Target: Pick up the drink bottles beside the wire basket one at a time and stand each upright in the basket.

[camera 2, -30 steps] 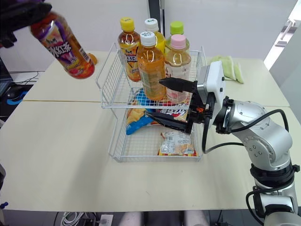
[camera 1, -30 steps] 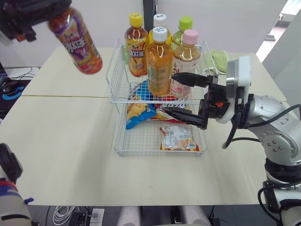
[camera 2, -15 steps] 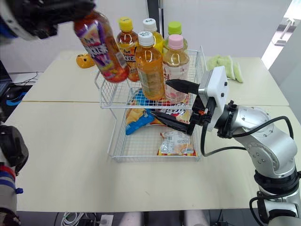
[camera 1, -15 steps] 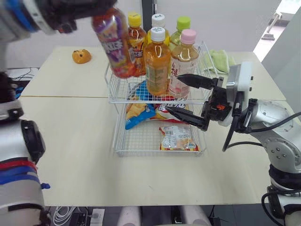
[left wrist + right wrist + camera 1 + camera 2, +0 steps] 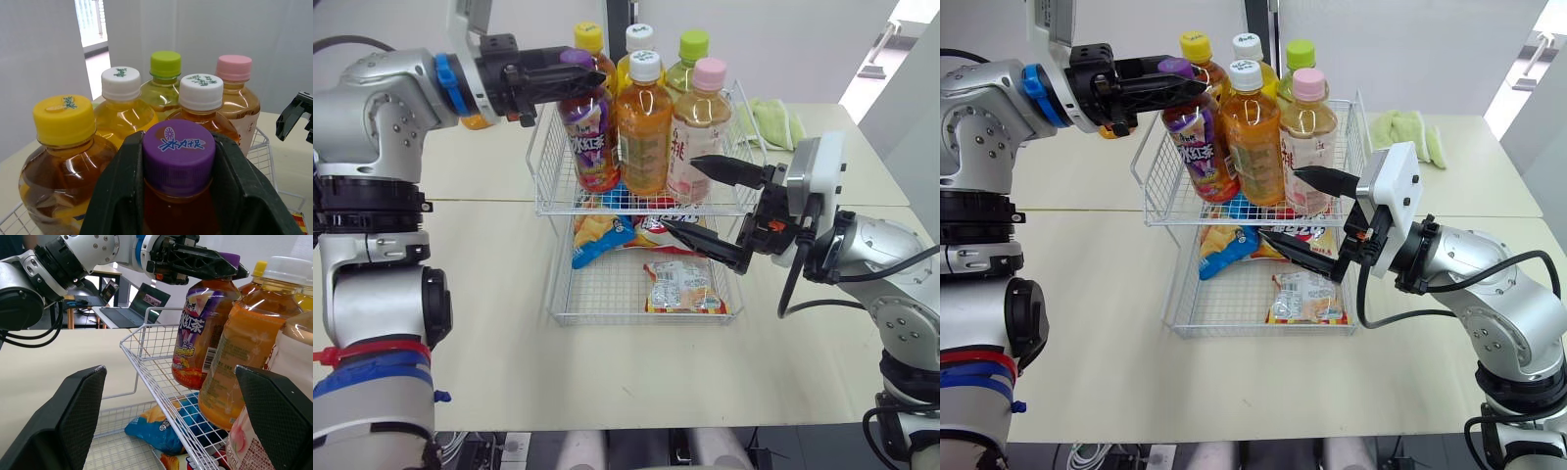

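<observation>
My left gripper (image 5: 570, 76) is shut on the neck of a purple-capped, purple-labelled tea bottle (image 5: 588, 142), which stands nearly upright in the front left of the upper wire basket (image 5: 543, 181). Its purple cap (image 5: 178, 149) sits between the black fingers (image 5: 120, 188). Several other bottles stand in the basket: yellow cap (image 5: 63, 119), two white caps (image 5: 201, 91), green cap (image 5: 165, 63), pink cap (image 5: 234, 67). My right gripper (image 5: 705, 206) is open, fingers spread wide at the basket's right front, next to the pink-capped bottle (image 5: 701, 137). The held bottle (image 5: 200, 330) hangs just above the basket floor.
The lower basket tier (image 5: 607, 299) holds snack packets (image 5: 683, 286). A green cloth (image 5: 771, 122) lies on the table at the back right. A small orange toy is partly hidden behind my left arm. Cream tabletop spreads to the left and front.
My left gripper has carried the purple-capped bottle rightward and down, turning it from tilted to nearly upright inside the upper basket. The right gripper has stayed open in about the same place.
</observation>
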`<state>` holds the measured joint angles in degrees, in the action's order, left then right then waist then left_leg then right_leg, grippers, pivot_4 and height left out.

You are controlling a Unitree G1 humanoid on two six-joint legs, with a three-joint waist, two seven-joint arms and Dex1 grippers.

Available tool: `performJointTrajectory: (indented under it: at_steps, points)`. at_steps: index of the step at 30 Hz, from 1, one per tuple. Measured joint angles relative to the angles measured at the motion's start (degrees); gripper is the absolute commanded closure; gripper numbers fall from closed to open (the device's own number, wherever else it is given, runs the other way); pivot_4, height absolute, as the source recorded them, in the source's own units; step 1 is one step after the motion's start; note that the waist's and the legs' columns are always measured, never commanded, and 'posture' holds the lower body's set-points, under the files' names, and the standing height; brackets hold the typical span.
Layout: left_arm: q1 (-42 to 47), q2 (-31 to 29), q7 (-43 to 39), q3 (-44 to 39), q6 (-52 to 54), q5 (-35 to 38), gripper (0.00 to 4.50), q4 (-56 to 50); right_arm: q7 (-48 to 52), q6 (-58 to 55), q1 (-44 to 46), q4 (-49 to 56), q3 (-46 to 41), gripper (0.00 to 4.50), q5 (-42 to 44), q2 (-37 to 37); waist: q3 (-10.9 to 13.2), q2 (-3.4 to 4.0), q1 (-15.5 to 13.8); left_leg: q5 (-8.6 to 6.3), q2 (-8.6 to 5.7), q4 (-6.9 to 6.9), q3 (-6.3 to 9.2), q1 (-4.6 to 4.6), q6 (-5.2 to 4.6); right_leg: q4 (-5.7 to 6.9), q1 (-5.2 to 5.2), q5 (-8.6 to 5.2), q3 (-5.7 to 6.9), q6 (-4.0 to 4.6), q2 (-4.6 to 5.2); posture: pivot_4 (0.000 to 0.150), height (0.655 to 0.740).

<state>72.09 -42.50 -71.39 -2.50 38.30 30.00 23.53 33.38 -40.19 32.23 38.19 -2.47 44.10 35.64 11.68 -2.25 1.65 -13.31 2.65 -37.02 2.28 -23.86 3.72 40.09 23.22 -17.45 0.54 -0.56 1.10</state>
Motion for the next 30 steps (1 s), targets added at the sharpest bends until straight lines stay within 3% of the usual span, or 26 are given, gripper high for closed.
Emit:
performJointTrajectory:
  at_steps: [1,2,10,19,25,30]
  points:
    - [0.0,0.0,-0.3,0.0,0.0,0.0,3.14,0.0,0.0,-0.1,0.0,0.0,0.0,0.0,0.0,0.0,0.0,0.0,0.0,0.0,0.0,-0.01,0.01,0.0,0.0,0.01,0.0,0.0,0.01,0.0,0.0,0.15,0.74]
    - [-0.1,0.0,-0.5,0.0,0.0,0.0,2.38,0.0,0.0,-0.1,0.0,0.0,0.0,0.0,0.0,0.1,0.0,0.0,0.0,0.0,0.0,-0.01,0.01,0.0,0.0,0.02,0.0,0.0,0.02,0.0,-0.01,0.15,0.74]
    - [-1.6,0.0,-0.7,-0.2,-0.8,-0.4,0.05,-0.7,0.1,-0.1,0.0,0.0,-0.1,0.0,0.1,0.1,0.0,0.0,0.0,0.0,0.0,-0.02,0.01,0.0,-0.01,0.04,0.0,0.0,0.01,0.0,-0.01,0.15,0.74]
    - [-3.2,-5.7,1.9,-6.5,4.3,2.5,0.05,-5.1,3.6,-0.4,0.0,-0.6,-3.0,0.0,5.2,2.0,0.0,0.01,0.2,0.0,0.03,-0.01,0.0,0.03,-0.01,0.06,0.0,0.0,-0.01,0.0,-0.01,0.15,0.74]
    - [-14.3,-14.2,4.6,-15.5,9.2,4.8,0.05,-7.9,9.4,-4.0,1.8,-5.6,-13.1,0.0,19.4,10.3,0.0,0.03,0.1,0.01,0.04,-0.07,0.0,0.08,-0.01,0.14,-0.04,0.0,0.01,0.01,0.02,0.15,0.74]
    - [-25.3,-16.1,7.7,-23.0,9.8,5.7,0.05,-9.6,14.0,-5.4,1.7,-10.4,-16.9,0.0,20.4,18.0,0.0,-0.01,-0.2,0.01,0.03,-0.09,0.0,0.1,-0.02,0.17,-0.05,0.01,0.0,0.01,0.03,0.15,0.74]
